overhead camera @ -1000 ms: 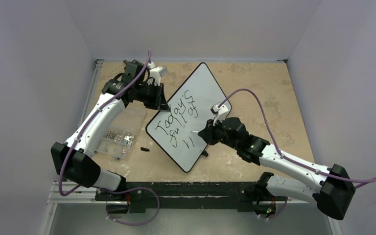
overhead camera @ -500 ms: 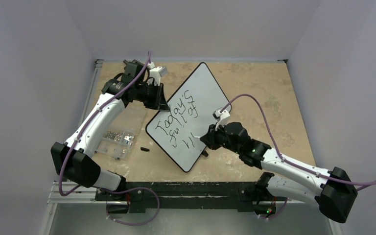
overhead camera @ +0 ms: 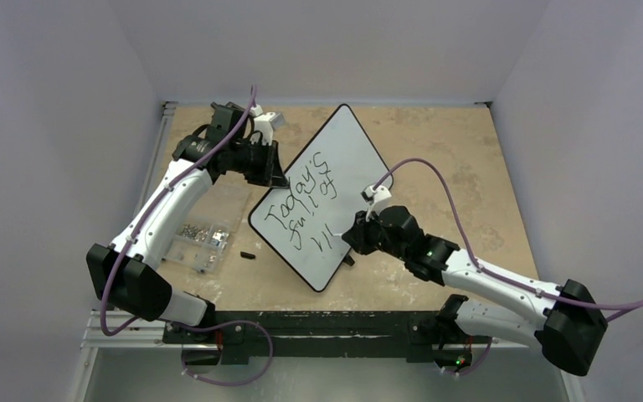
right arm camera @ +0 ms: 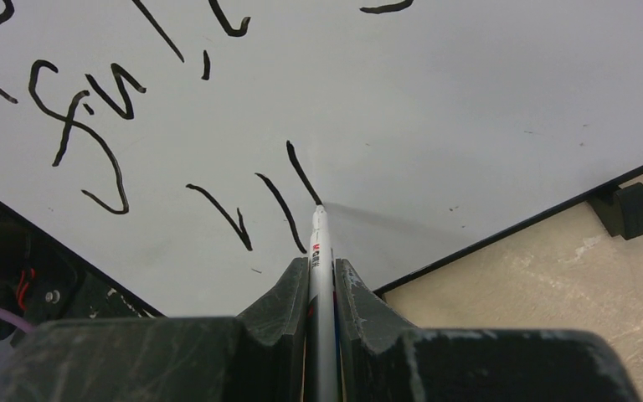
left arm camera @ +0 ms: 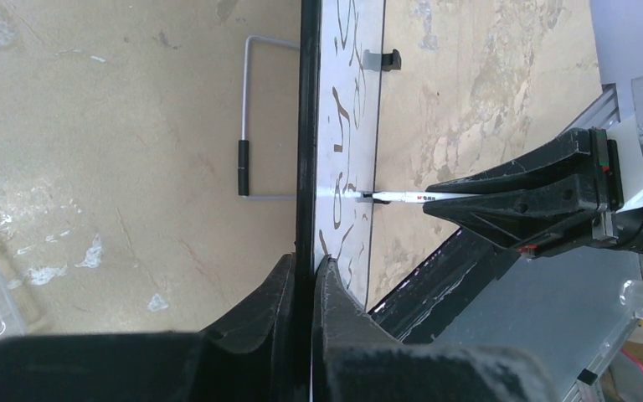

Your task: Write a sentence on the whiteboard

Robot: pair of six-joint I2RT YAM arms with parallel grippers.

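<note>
Top external view: the whiteboard (overhead camera: 347, 146) stands near the middle of the bench (overhead camera: 444, 142), turned so one corner points to the far edge and another to the near edge. The left end effector (overhead camera: 276, 177) is clamped narrow on the board's left rim. By judgement, this steadies the board against the push of writing. The left wrist view shows the rim (left arm camera: 306, 126) edge-on between the closed jaws, with a wire prop (left arm camera: 255, 117) behind the board. This suggests the board leans rather than lies flat.

The right end effector (right arm camera: 322, 268) is closed tight on a white marker (right arm camera: 319, 239). The tip touches the board face at the lower end of a short slanted stroke. The marker meets the surface nearly square-on, which is probably what gives the thin lines.

The sentence (overhead camera: 306, 205) is unfinished. The first line reads "Today's" and the second appears to read "full of". The third line holds only three slanted strokes. Red and black print on the marker barrel is too small to read.

A clear box of screws (overhead camera: 201, 234) lies near the left edge of the bench, apart from the board.
</note>
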